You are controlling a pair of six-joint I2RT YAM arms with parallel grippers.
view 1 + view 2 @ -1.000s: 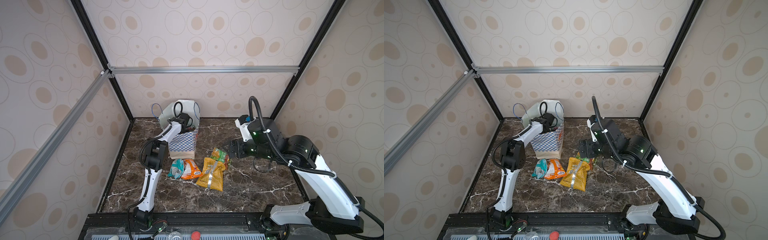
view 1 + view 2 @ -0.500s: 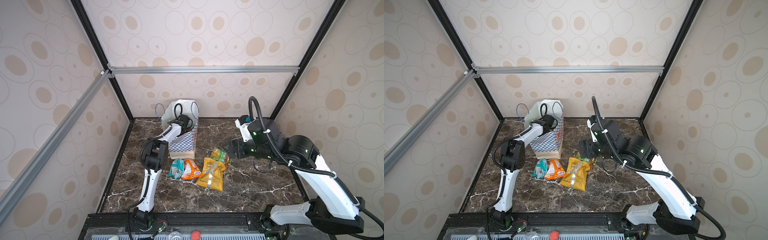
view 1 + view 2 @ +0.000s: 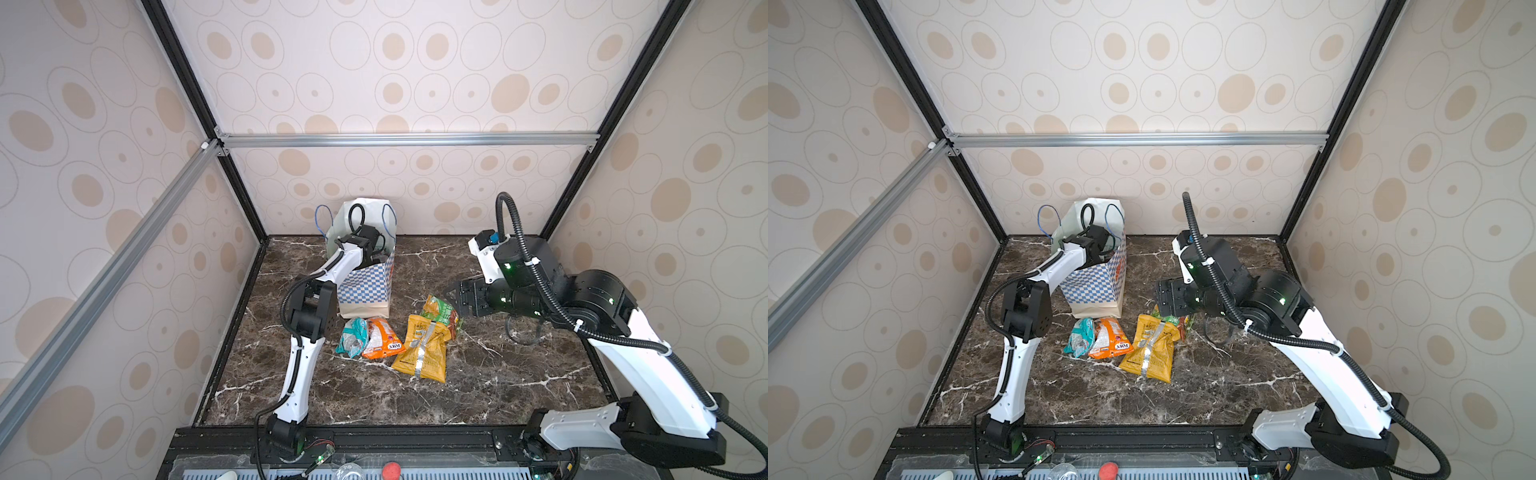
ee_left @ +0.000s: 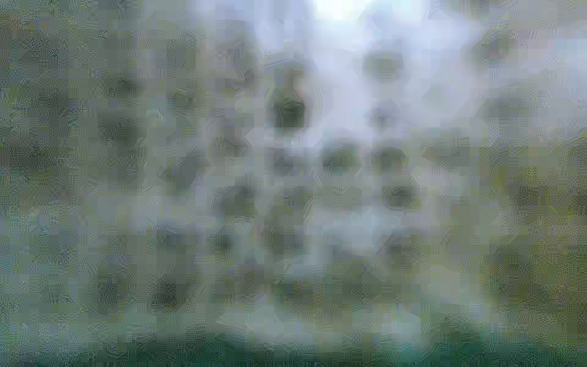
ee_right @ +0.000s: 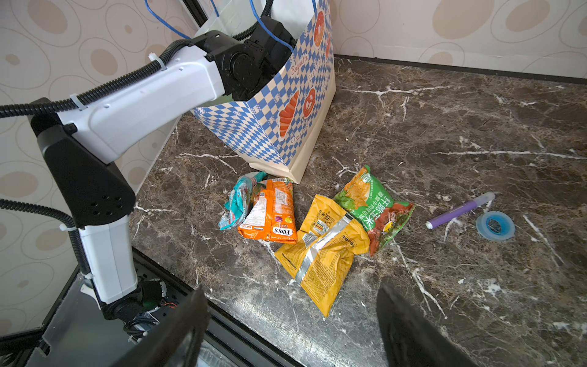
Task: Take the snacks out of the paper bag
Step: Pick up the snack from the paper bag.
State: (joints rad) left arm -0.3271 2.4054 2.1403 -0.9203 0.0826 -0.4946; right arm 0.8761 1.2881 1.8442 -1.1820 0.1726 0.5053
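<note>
L arm [image 3: 338, 266] reaches down into the paper bag [image 3: 365, 286], which stands upright at the back of the table [image 3: 498, 374]. In the last sec the bag mouth shifted round the wrist; nothing else moved. L gripper is hidden inside and its cam is mush, so I can't tell if it's apart or clamped. Four snacks [image 3: 422, 351] lie out in front of the bag. R gripper [image 5: 292, 289] hovers, fingers apart, empty. Prob a grab under way.
</note>
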